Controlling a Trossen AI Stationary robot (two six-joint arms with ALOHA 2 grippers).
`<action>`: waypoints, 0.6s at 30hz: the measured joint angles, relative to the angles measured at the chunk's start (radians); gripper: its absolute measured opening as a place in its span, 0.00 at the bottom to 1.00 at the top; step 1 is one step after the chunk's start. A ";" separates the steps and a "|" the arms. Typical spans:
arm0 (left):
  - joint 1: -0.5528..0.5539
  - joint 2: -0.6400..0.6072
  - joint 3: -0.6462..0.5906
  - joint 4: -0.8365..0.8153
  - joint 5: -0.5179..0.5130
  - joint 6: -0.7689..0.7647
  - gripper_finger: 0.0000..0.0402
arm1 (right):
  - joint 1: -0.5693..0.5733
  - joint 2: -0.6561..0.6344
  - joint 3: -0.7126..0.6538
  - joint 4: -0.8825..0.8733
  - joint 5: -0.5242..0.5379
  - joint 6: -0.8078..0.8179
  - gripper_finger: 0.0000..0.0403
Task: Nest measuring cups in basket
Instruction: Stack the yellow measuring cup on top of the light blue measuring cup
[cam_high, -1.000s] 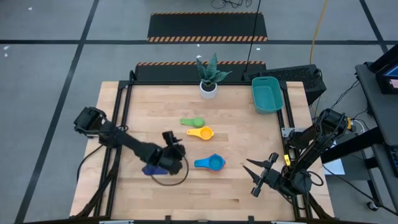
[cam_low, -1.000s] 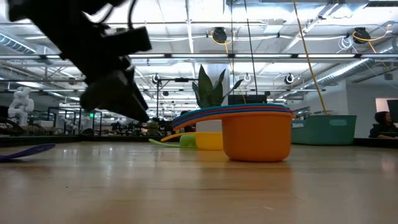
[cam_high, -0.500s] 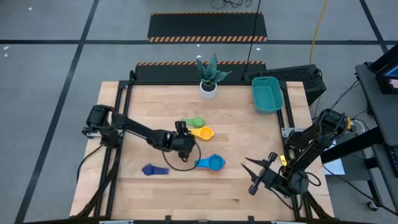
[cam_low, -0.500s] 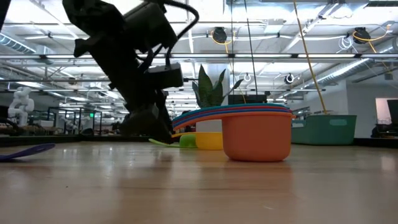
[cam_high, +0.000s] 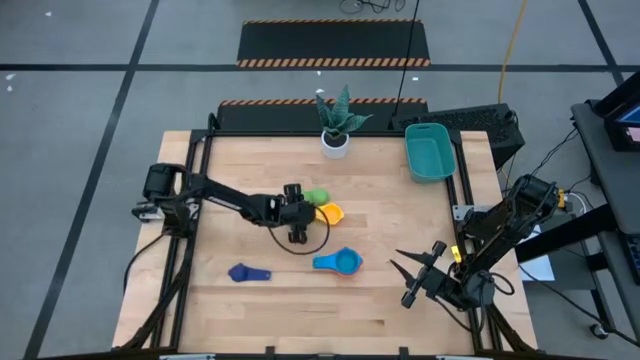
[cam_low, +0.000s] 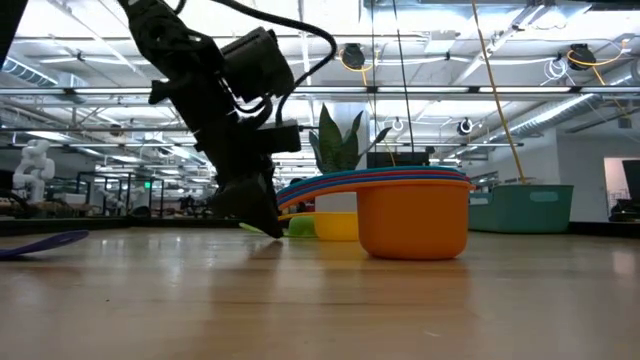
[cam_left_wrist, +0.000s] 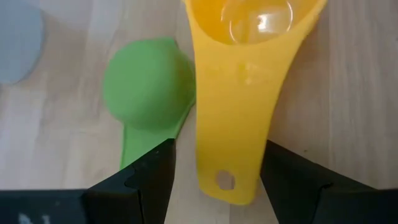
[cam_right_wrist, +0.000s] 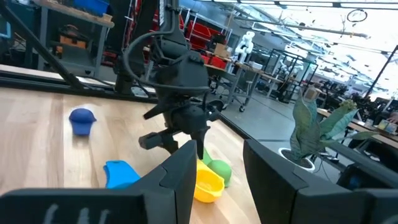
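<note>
A: Left gripper (cam_high: 297, 232) — position?

B: Mid-desk, low over the yellow cup (cam_high: 326, 213) and the green cup (cam_high: 316, 196). The wrist view looks down at a slant: yellow cup's handle (cam_left_wrist: 229, 137) lies in the gap between the two dark fingers (cam_left_wrist: 148, 180), bowl pointing away. Jaws spread wider than the handle, not touching it. Holding nothing.

A: Green cup relative to yellow?

B: Just beside it, bowl down, its handle partly hidden behind one finger. From the high view it lies on the far side of the yellow one, toward the plant pot (cam_high: 335, 142).

A: Other cups?

B: A light blue cup (cam_high: 339, 263) nearer the front, close to the yellow. A dark blue cup (cam_high: 247, 272) lies by itself toward the front left. Low view shows a nested stack, orange cup (cam_low: 413, 215) at the bottom, with red and blue rims above it; I cannot match that stack to the overhead for certain.

A: Basket?

B: Teal basket (cam_high: 429, 152) at the far right corner of the desk (cam_high: 220, 310), well apart from every cup.

A: Right gripper?

B: Right gripper (cam_high: 410, 282) waits at the front right edge, jaws part open, nothing between them.
</note>
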 joint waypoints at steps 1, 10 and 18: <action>0.012 -0.001 0.000 0.000 0.026 0.003 0.56 | 0.000 0.000 0.000 0.001 0.000 0.000 0.31; 0.127 -0.003 0.001 0.029 0.279 0.070 0.56 | 0.000 0.000 0.000 0.001 0.000 -0.006 0.31; 0.147 0.000 0.000 0.042 0.335 0.070 0.45 | 0.000 0.000 0.000 0.001 0.000 -0.019 0.31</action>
